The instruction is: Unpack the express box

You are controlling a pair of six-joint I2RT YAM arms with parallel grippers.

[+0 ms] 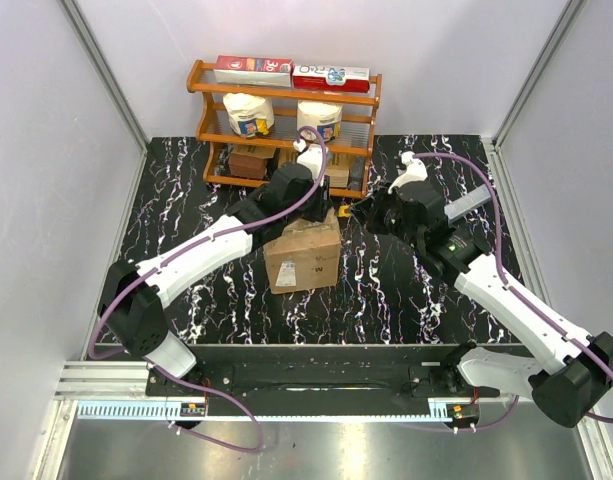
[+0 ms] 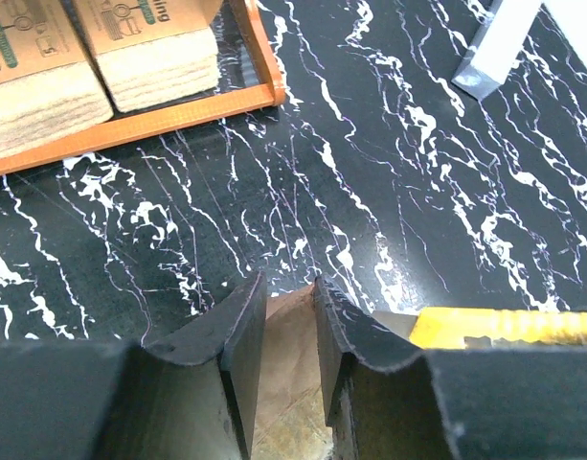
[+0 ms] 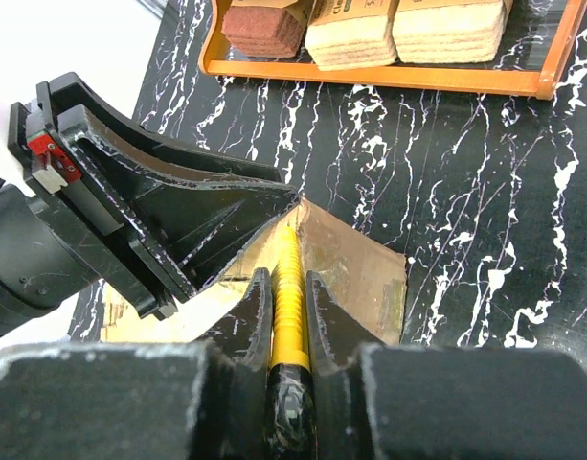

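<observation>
express box (image 1: 304, 257) mid-worktop (image 1: 386, 290), flap (image 3: 360, 268) lifted | left fingers (image 2: 240, 335) narrow, pinching flap | right fingers (image 3: 247, 321) clamp yellow cutter (image 3: 289, 307) over box | orange rack (image 1: 286, 95) behind: tubs (image 1: 248, 113), red packets (image 1: 254, 68), small brown packs (image 3: 350, 29) | black marbled worktop, white walls (image 1: 386, 60)

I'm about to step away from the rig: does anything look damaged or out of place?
Only the box: one top flap stands up in a bent peak, pinched by the left hand, with the yellow knife in the right hand lying along it. Nothing looks spilled; the shelf looks tidy.
</observation>
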